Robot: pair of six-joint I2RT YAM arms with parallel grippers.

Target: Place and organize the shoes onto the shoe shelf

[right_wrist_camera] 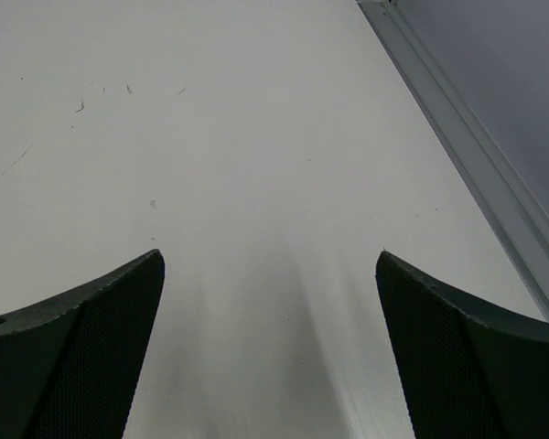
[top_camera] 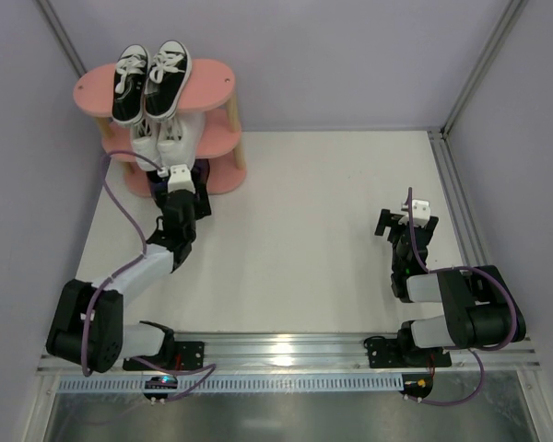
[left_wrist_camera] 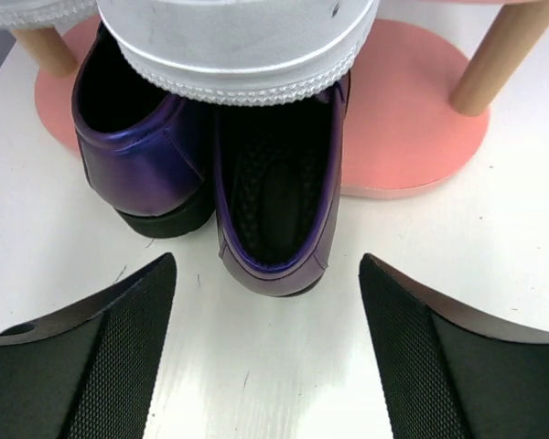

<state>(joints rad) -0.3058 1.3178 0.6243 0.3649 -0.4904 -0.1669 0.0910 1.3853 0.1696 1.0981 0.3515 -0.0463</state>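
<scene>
The pink shoe shelf [top_camera: 217,78] stands at the table's far left. Black canvas sneakers [top_camera: 152,78] sit as a pair on its top board. White sneakers [top_camera: 170,138] lie on the middle board. On the bottom board [left_wrist_camera: 412,119] two glossy purple shoes [left_wrist_camera: 274,183] rest side by side, heels toward me; the right one's heel overhangs onto the table. A white sneaker's heel [left_wrist_camera: 238,46] juts out above them. My left gripper [left_wrist_camera: 267,267] is open just short of that purple heel, holding nothing. My right gripper [right_wrist_camera: 270,261] is open over bare table at the right.
Light wooden posts [left_wrist_camera: 499,46] carry the shelf's boards. A metal frame rail [right_wrist_camera: 476,155] runs along the table's right edge, close to the right gripper. The left arm [top_camera: 157,249] reaches diagonally toward the shelf's foot.
</scene>
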